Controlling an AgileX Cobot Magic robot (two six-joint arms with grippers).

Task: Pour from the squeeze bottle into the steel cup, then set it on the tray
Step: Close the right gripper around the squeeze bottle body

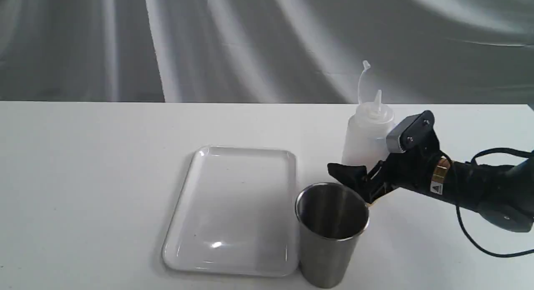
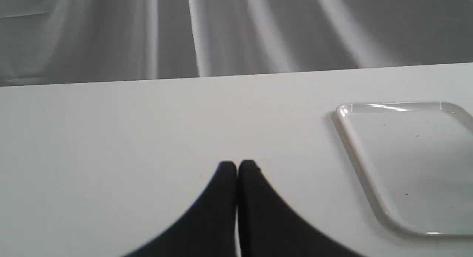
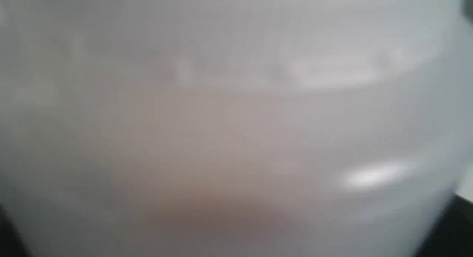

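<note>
The squeeze bottle (image 1: pixel 367 131) stands upright at the back right of the table, its nozzle up and its cap strap curling above it. My right gripper (image 1: pixel 348 167) straddles its lower body, with one black finger across the front. In the right wrist view the bottle (image 3: pixel 236 124) fills the frame as a blur with a faint amber tint low down, and a dark finger (image 3: pixel 449 231) shows at a corner. The steel cup (image 1: pixel 331 231) stands upright just in front of that gripper. The white tray (image 1: pixel 233 210) lies flat to the cup's left. My left gripper (image 2: pixel 237 166) is shut with nothing in it, over bare table beside the tray (image 2: pixel 354 146).
The white table (image 1: pixel 83 190) ends at a far edge in front of a grey draped cloth (image 1: pixel 250 39). The right arm's black cable (image 1: pixel 471 240) loops down onto the table at the right. The cup nearly touches the tray's right rim.
</note>
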